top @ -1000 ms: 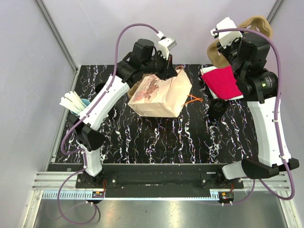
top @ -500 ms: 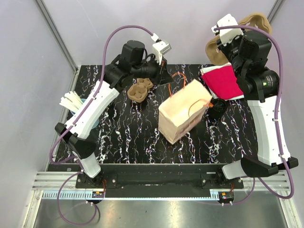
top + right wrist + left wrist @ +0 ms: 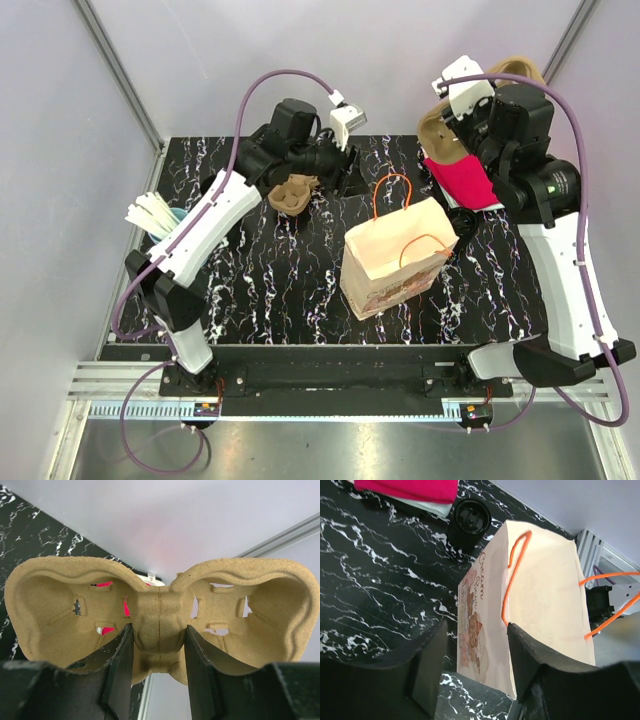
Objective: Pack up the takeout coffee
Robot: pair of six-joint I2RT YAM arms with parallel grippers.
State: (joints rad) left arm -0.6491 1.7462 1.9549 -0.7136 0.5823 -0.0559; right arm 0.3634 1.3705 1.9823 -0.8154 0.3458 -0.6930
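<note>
Pulp carrier (image 3: 160, 600) in right gripper (image 3: 159, 647)

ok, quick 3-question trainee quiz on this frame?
1. True or false: the right gripper grips a pulp cup carrier.
2. What colour are the handles of the paper bag? A) orange B) blue C) green
3. Fill in: the left gripper is ___, with nothing held.
Key: 1 true; 2 A; 3 open.
</note>
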